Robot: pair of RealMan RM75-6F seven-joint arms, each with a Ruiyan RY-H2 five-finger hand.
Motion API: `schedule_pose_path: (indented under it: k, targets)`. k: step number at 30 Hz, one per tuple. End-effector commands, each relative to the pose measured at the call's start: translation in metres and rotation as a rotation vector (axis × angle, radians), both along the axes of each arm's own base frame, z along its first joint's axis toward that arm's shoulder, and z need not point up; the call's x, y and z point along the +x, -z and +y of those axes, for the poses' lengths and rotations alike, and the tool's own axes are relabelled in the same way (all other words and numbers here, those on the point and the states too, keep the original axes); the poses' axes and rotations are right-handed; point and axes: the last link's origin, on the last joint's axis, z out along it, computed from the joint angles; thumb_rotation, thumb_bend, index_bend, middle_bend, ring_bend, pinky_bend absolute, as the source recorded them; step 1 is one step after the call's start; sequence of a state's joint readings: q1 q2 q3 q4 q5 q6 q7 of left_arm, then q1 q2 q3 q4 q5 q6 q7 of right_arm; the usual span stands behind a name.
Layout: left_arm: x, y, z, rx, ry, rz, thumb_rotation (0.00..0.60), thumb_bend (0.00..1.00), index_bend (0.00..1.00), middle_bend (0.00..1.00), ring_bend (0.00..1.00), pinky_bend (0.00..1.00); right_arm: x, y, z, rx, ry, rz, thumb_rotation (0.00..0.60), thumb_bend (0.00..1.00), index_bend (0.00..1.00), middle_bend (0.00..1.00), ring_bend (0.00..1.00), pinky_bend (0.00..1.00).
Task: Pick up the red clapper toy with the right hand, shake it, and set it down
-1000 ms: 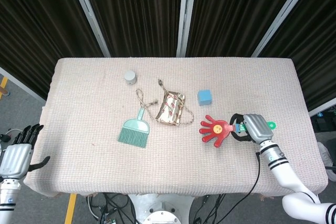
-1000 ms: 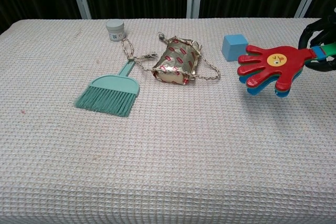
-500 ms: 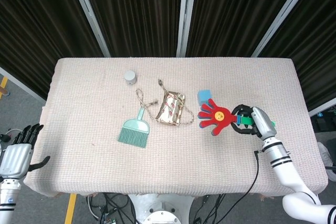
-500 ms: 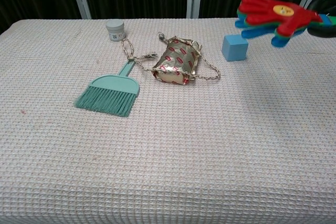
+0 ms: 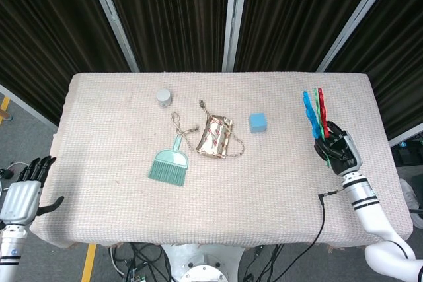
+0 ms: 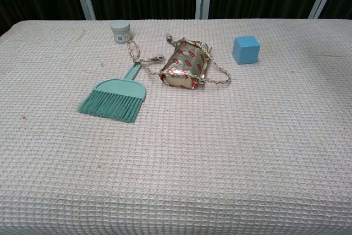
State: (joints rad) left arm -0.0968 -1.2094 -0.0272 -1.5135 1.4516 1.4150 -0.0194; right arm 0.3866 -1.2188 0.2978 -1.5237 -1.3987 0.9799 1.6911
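In the head view my right hand (image 5: 338, 150) grips the handle of the clapper toy (image 5: 315, 112) above the table's right side. The toy stands nearly upright and edge-on, its red, green and blue hand-shaped leaves fanned slightly apart and pointing up and away. It is lifted off the cloth. My left hand (image 5: 23, 193) is held above the table's left edge, fingers apart and holding nothing. Neither hand nor the toy shows in the chest view.
On the beige woven cloth (image 6: 220, 152) lie a teal hand brush (image 6: 114, 97), a gold pouch with a cord (image 6: 186, 64), a blue cube (image 6: 246, 49) and a small grey jar (image 6: 120, 31). Black curtains hang behind the table.
My right hand has swung the clapper up from lying flat and pointing left to standing nearly upright, and moved it right, out of the chest view. The left hand has not moved.
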Motion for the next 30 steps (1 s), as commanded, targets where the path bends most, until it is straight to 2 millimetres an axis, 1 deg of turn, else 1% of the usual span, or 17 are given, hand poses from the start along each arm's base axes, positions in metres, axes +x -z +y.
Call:
schedule_pose_path:
  k: [1,3,6,9,13,17,22,25,28,30]
  targets:
    - [-0.001,-0.001,0.0,0.003,-0.002,-0.002,0.6,0.2,0.07,0.05,0.0,0.15,-0.008,0.009,0.005,-0.05,-0.202,0.646,0.6,0.54,1.0,0.7,0.76,0.96]
    - [-0.003,-0.001,0.0,0.0,-0.008,-0.005,0.6,0.2,0.07,0.05,0.0,0.15,-0.006,0.016,0.008,-0.042,-0.287,0.879,0.6,0.54,0.99,0.7,0.75,0.96]
    - [-0.003,0.001,0.003,-0.009,-0.004,-0.006,0.6,0.2,0.07,0.05,0.0,0.15,-0.002,0.024,0.01,-0.004,-0.398,1.141,0.6,0.54,0.98,0.7,0.73,0.96]
    - [0.0,0.001,0.005,-0.009,0.008,-0.005,0.6,0.2,0.07,0.05,0.0,0.15,0.002,0.028,0.007,-0.032,-0.424,1.313,0.6,0.54,0.98,0.7,0.73,0.96]
    - [0.003,-0.001,0.005,-0.008,0.014,0.004,0.6,0.2,0.07,0.05,0.0,0.15,0.005,0.031,0.006,-0.072,-0.404,1.461,0.6,0.54,0.98,0.7,0.73,0.96]
    - [0.004,-0.003,0.005,-0.005,0.01,0.006,0.6,0.2,0.07,0.05,0.0,0.15,0.008,0.031,0.006,-0.08,-0.369,1.465,0.6,0.54,0.98,0.7,0.73,0.96]
    - [0.005,0.0,0.007,-0.013,0.013,0.005,0.6,0.2,0.07,0.05,0.0,0.15,0.008,0.028,0.009,-0.095,-0.332,1.361,0.6,0.54,0.98,0.7,0.73,0.96]
    - [0.007,0.001,0.007,-0.015,0.017,0.01,0.6,0.2,0.07,0.05,0.0,0.15,0.004,0.03,0.013,-0.064,-0.31,1.25,0.6,0.52,0.98,0.7,0.73,0.96]
    - [0.006,0.0,0.007,-0.014,0.011,0.012,0.6,0.2,0.07,0.05,0.0,0.15,-0.005,0.031,0.012,-0.056,-0.318,1.27,0.6,0.52,0.98,0.7,0.73,0.96]
    - [0.005,0.0,0.007,-0.012,0.006,0.008,0.6,0.2,0.07,0.05,0.0,0.15,-0.008,0.035,0.012,-0.076,-0.312,1.286,0.6,0.51,0.98,0.7,0.73,0.96]
